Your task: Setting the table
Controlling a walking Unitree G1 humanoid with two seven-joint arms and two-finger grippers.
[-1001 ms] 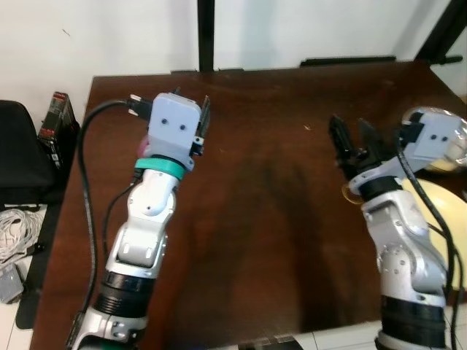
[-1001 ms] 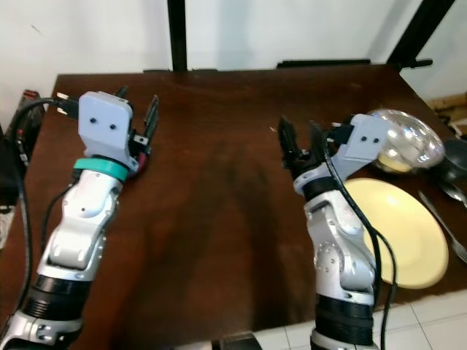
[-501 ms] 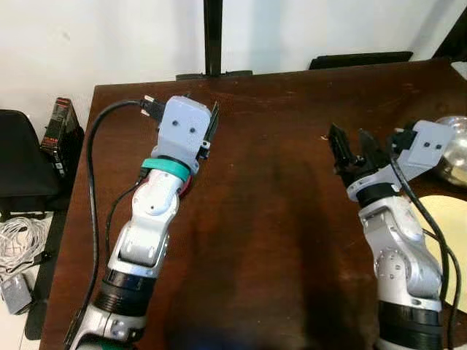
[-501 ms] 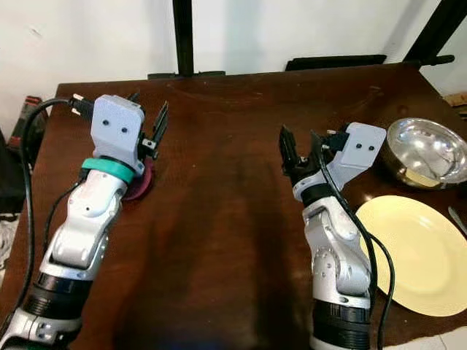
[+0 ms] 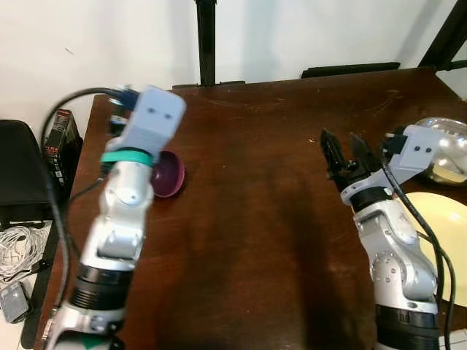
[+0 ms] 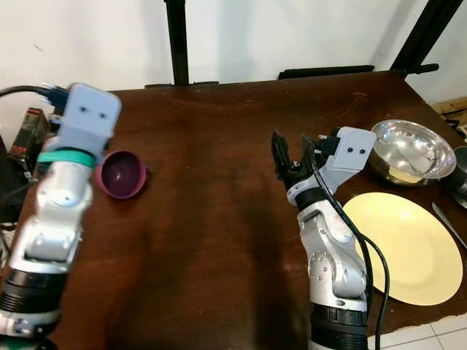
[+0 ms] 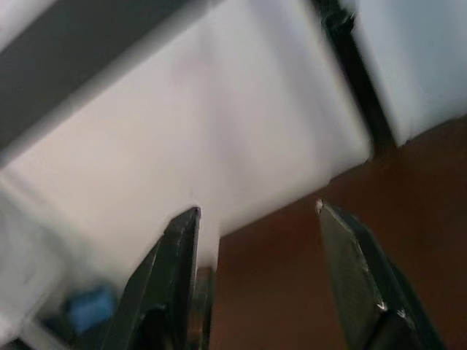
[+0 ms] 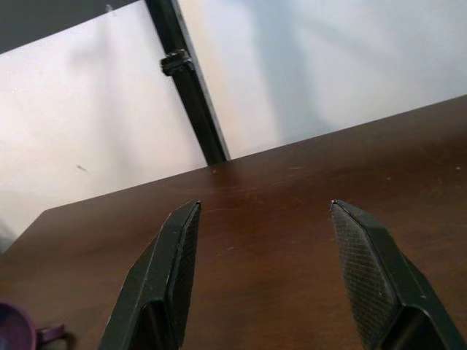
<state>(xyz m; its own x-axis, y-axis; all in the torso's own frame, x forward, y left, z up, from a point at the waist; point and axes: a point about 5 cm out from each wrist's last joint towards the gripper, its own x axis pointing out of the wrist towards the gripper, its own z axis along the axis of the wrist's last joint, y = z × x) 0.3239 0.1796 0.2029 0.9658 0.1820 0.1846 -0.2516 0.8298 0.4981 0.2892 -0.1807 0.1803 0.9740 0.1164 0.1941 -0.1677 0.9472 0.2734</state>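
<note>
We see the table [image 6: 219,240] from head height, both eyes angled down; each wrist camera faces the far wall [image 8: 306,65], low over it.

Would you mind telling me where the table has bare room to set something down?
The widest free patch is the dark wood of the table between the purple cup and the right gripper, running back to the far edge. It is crowded on the right, where the yellow plate and steel bowl sit close together.
</note>
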